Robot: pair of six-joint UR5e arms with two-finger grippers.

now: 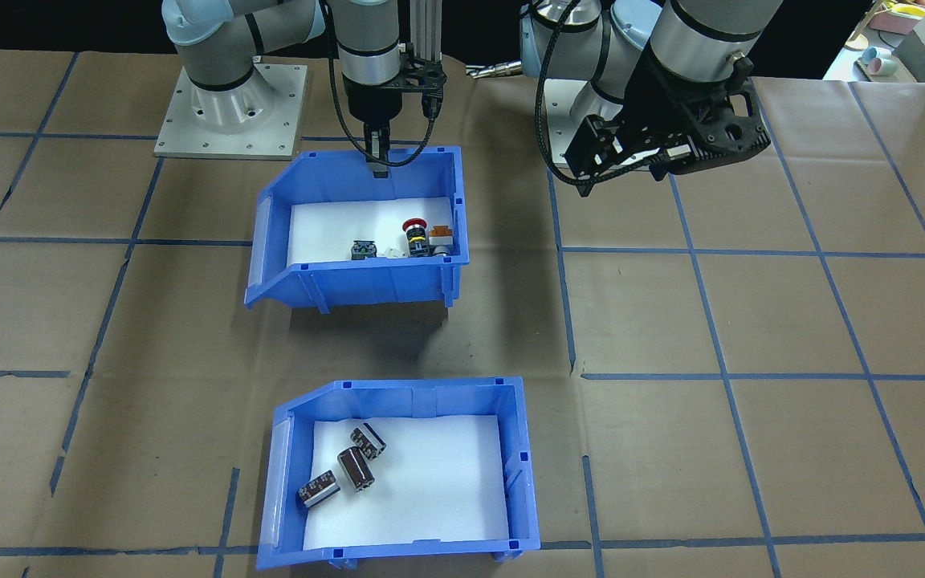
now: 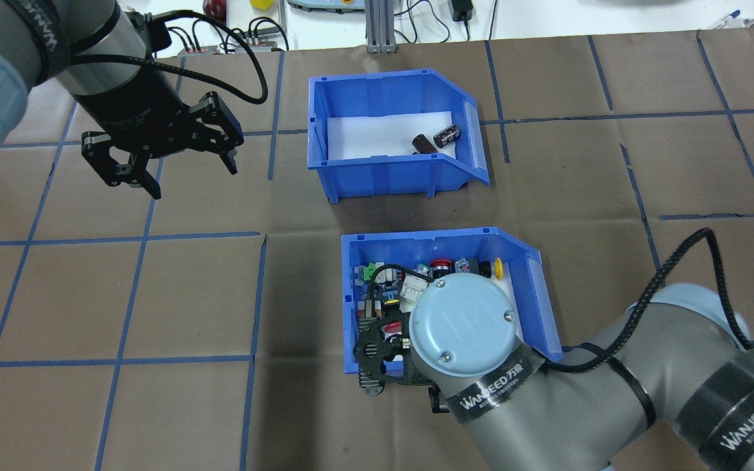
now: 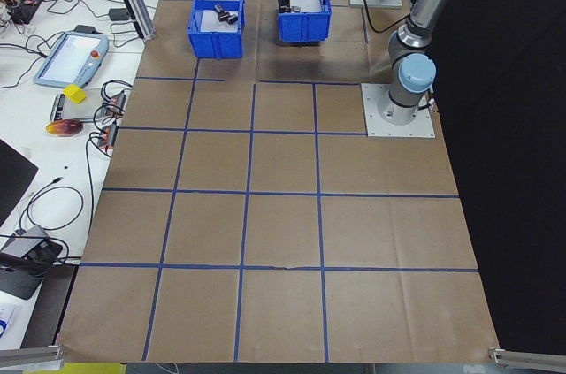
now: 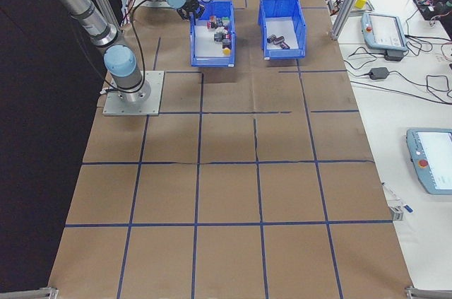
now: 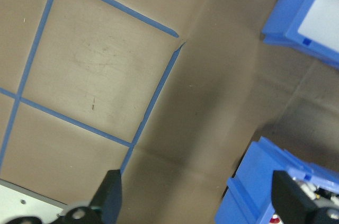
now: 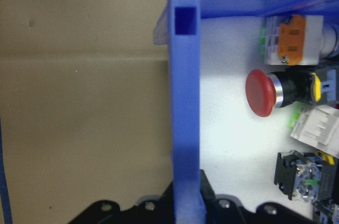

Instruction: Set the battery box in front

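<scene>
The right tool is clamping the back wall of the blue plastic bin of push-button switches, the left tool is hovering with fingers spread above the brown paper-covered worktop, and the blue plastic battery box holding dark cylinders is sitting just beyond the switch bin.

battery box ahead of switch bin

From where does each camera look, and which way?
Front-facing: across the table, facing the robot; both arms.
Overhead: behind robot, looking down; left claw, right arm.
Exterior left: table's left end; arms far.
Exterior right: table's right end; arms far.
Left wrist: downward at table; fingertips.
Right wrist: along switch bin wall; right claw.
Front-facing and overhead share the battery box.
</scene>
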